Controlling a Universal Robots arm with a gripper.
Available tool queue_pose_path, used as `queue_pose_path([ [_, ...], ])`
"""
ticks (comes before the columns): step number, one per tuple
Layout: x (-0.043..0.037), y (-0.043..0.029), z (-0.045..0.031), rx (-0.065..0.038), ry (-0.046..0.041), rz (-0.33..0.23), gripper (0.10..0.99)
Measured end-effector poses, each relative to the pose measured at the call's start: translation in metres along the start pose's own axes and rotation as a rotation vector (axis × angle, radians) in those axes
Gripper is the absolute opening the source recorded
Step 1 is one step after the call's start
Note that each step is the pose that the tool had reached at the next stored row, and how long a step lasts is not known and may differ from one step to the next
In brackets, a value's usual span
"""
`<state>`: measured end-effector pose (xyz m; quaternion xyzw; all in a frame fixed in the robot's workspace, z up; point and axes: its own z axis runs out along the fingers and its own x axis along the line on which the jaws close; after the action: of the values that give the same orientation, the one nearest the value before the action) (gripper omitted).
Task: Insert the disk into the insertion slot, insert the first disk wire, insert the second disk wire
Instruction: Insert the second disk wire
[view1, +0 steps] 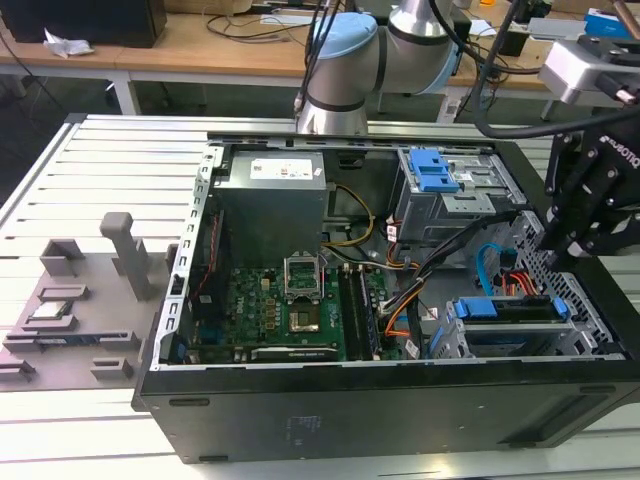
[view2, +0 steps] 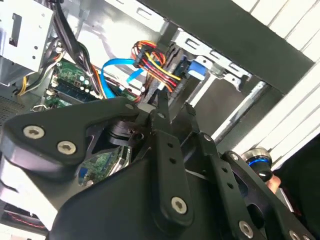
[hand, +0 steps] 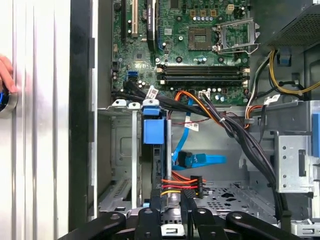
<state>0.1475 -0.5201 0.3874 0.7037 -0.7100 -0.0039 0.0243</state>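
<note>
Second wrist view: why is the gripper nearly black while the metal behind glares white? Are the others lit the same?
Second wrist view: the gripper is backlit against bright case metal. First wrist view: the table slats glare white. Exterior view: more evenly lit.

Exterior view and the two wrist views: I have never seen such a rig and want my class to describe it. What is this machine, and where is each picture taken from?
The exterior view, from a camera off the arm, shows a robot arm over an open computer case on a slatted metal table. Its black gripper hangs over the case's end at the exterior view's right. There the disk, in its blue bracket, sits in the insertion slot. Both wrist views come from cameras on the arm, looking past the gripper into the case. In the first wrist view a red-and-yellow wire bundle lies ahead of the gripper, near a blue cable.
</note>
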Motion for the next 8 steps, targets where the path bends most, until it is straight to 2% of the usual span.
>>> queue_pose_path([
  [2, -0.0047, 0.0040, 0.0025, 0.000, 0.0000, 0.000, 0.302],
  [4, -0.0088, 0.0126, 0.0056, 0.000, 0.0003, 0.000, 0.302],
  [8, -0.0088, 0.0229, 0.0081, 0.000, 0.0068, 0.000, 0.302],
])
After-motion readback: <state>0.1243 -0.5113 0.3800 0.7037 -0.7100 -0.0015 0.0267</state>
